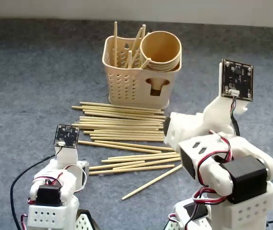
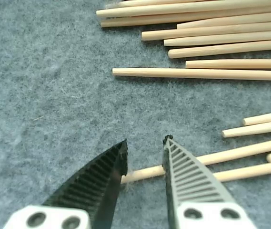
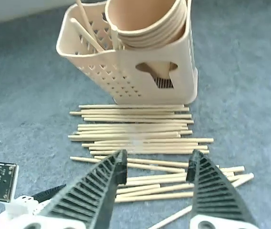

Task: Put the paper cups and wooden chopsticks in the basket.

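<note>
While the stacked brown paper cups (image 1: 160, 50) and a few sticks (image 1: 115, 40) already stood in the cream perforated plastic basket (image 1: 126, 88), many pale wooden chopsticks (image 1: 126, 125) lay on the grey carpet-like surface; my left end effector (image 2: 145, 141) and right end effector (image 3: 157, 153) were released, empty.

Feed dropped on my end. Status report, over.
Left claw open, astride a chopstick end. Right claw open, empty, above the loose chopsticks. Paper cups in basket with a few sticks. Nothing in the way.
</note>
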